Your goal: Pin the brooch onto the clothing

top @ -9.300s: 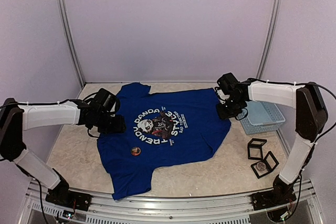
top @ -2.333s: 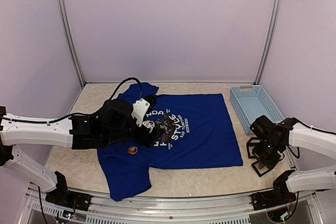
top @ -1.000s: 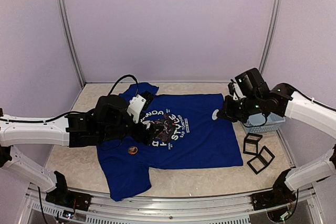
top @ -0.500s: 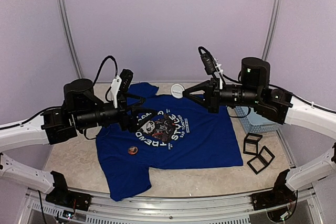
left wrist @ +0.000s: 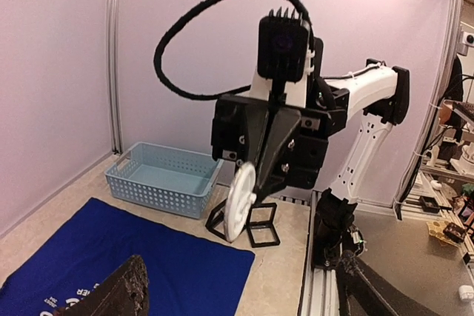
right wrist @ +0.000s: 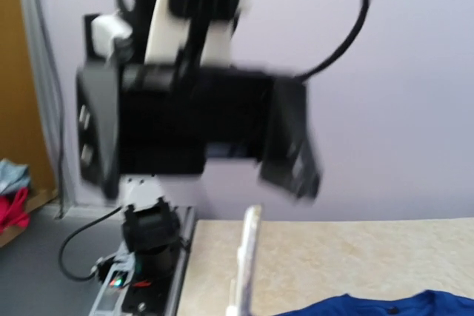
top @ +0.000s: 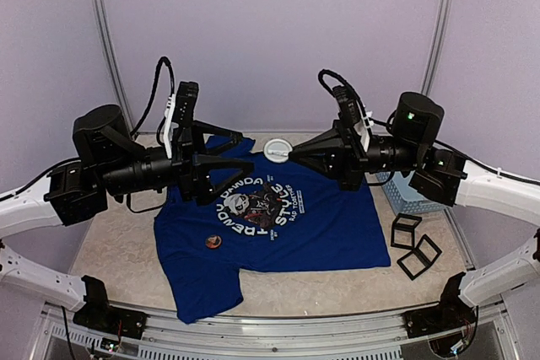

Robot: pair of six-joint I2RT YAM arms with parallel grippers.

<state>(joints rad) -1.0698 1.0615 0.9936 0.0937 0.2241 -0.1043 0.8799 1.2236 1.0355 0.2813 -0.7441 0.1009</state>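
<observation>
The clothing, a royal-blue T-shirt (top: pixel 321 225) with a round panda print (top: pixel 257 200), lies flat on the table; it also shows in the left wrist view (left wrist: pixel 148 264). My right gripper (top: pixel 291 154) is raised above the middle of the shirt, shut on the rim of the brooch (top: pixel 276 151), a white round disc. The left wrist view shows the brooch (left wrist: pixel 239 201) tilted; the right wrist view shows the brooch (right wrist: pixel 248 257) edge-on. My left gripper (top: pixel 236 154) is open, level with the brooch and facing it, a short gap away. A small round badge (top: pixel 214 242) sits on the shirt.
A light-blue basket (left wrist: pixel 159 179) stands at the right, mostly behind the right arm in the top view (top: pixel 413 196). Two black open frames (top: pixel 415 244) lie near the right front of the table. Metal rails line the near edge.
Both arms rose off the table. The right gripper carried the white brooch left and up, and the left gripper turned to face it with its fingers spread.
</observation>
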